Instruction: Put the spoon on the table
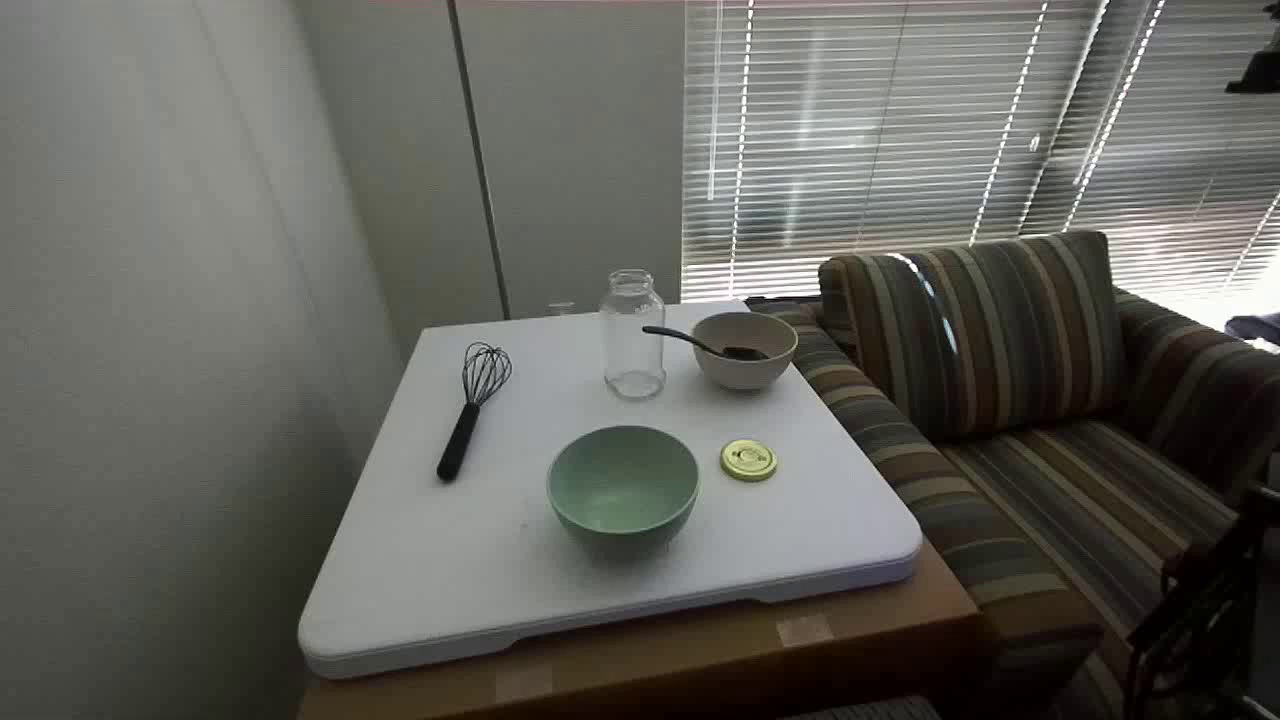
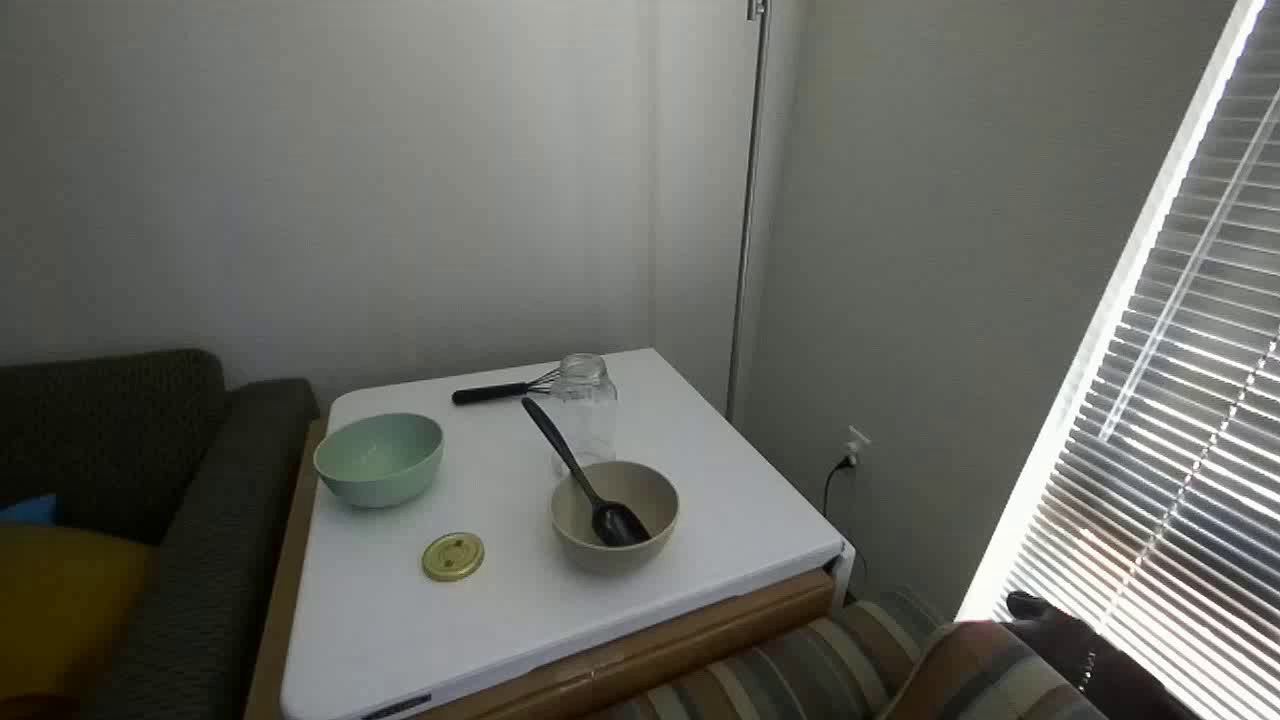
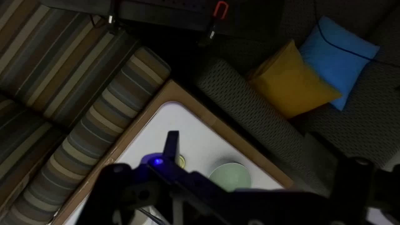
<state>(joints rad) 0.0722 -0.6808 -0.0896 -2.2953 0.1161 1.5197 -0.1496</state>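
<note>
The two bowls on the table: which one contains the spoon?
The beige bowl beside the glass jar: the dark spoon lies in it, handle jutting past the rim. The green bowl holds no spoon.

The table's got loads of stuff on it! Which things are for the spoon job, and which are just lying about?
For the job:
dark spoon, resting in the beige bowl
white table

Just lying about:
black whisk
green bowl
glass jar
gold lid

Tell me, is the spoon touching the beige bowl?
Touching. An exterior view shows the spoon lying in the beige bowl, its black head resting against the inside and its handle extending past the rim.
</note>
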